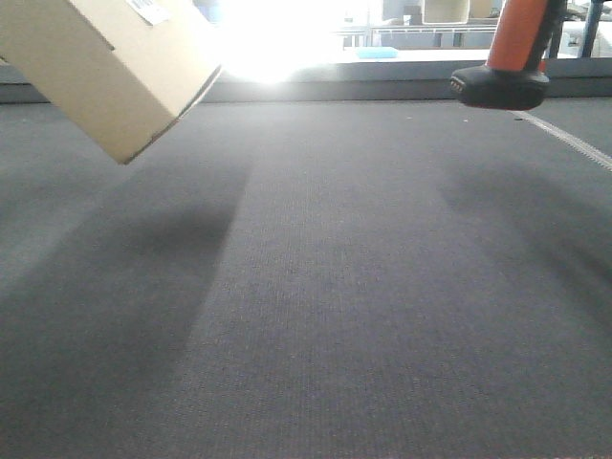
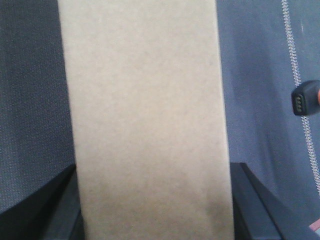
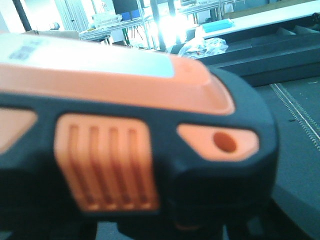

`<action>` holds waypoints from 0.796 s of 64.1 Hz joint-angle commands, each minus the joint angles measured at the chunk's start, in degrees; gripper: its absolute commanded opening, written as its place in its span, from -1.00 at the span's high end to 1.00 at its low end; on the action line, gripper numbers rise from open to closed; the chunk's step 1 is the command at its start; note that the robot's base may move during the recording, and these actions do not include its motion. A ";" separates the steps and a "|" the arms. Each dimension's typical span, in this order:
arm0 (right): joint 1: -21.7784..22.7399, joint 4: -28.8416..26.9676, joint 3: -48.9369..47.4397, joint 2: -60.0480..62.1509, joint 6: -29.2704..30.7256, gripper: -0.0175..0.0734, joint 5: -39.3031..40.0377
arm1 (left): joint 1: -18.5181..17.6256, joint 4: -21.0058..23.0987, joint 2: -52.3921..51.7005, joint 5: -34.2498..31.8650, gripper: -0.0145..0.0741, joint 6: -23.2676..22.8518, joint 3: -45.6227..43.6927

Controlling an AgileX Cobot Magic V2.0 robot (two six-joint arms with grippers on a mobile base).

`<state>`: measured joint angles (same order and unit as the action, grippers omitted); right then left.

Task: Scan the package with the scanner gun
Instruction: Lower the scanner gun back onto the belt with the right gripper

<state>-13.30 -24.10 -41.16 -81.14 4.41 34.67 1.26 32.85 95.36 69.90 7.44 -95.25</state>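
While both hang above the table (image 1: 363, 287), we see box (image 1: 105, 67) and scanner (image 1: 502, 81) well apart.
Our left gripper (image 2: 152, 205) is clamped on the box, a dark finger (image 2: 45, 215) at each side, the box's long axis running away from the wrist. The scanner lies off to its right, nose turned towards the box, so we judge the right arm must aim it. Only the front view shows a white label (image 1: 148, 10) on the upper face; the left wrist view shows bare cardboard. Fingers of the right gripper are hidden behind the scanner, which we judge it grips.
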 commanded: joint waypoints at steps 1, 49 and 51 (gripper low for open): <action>0.15 0.93 -0.17 -1.73 0.06 0.96 5.77 | -0.28 0.98 -0.73 -0.35 0.92 0.11 -0.38; 0.00 1.49 4.43 -9.62 0.06 0.96 12.39 | -0.28 0.98 -0.73 -0.97 0.92 0.11 -0.38; 0.00 1.49 4.43 -9.62 0.06 0.96 12.10 | -0.28 0.98 -0.73 -0.97 0.92 0.11 -0.38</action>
<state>-13.38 -23.55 -36.46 -91.06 4.41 43.35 1.26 32.85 95.36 69.67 7.44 -95.25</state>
